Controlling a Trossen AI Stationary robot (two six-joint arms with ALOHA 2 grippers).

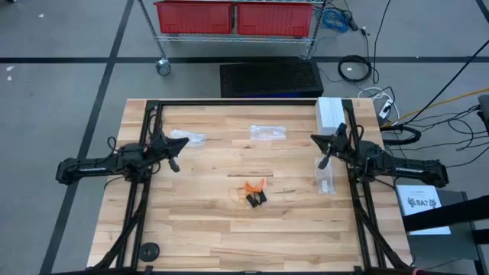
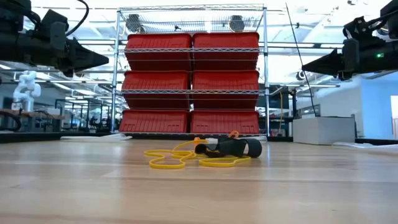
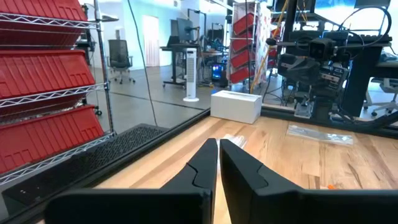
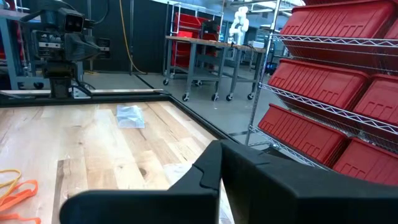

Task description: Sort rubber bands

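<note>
Sorting has not visibly begun: the rubber bands (image 1: 254, 192), a broad orange one, thick black rolled bundles and long yellow loops, lie in a single mixed cluster just below the centre of the high view, on the pale wooden butcher-block table (image 1: 206, 229). In the low view the same cluster sits mid-frame, yellow-orange loops touching a black bundle, so all colour separation is judged outstanding. The left gripper (image 1: 174, 165) hangs above the table at mid-left of the high view, jaws pressed nearly together and holding nothing. The right gripper (image 1: 322, 162) hangs at mid-right, jaws fully closed and empty. Three clear plastic bags are well apart from the cluster: one (image 1: 187, 138) at upper left, one (image 1: 268, 131) at upper centre, one (image 1: 326, 180) at right. A white box (image 1: 330, 114) occupies the upper right corner. Nothing stands between either gripper and the cluster.
</note>
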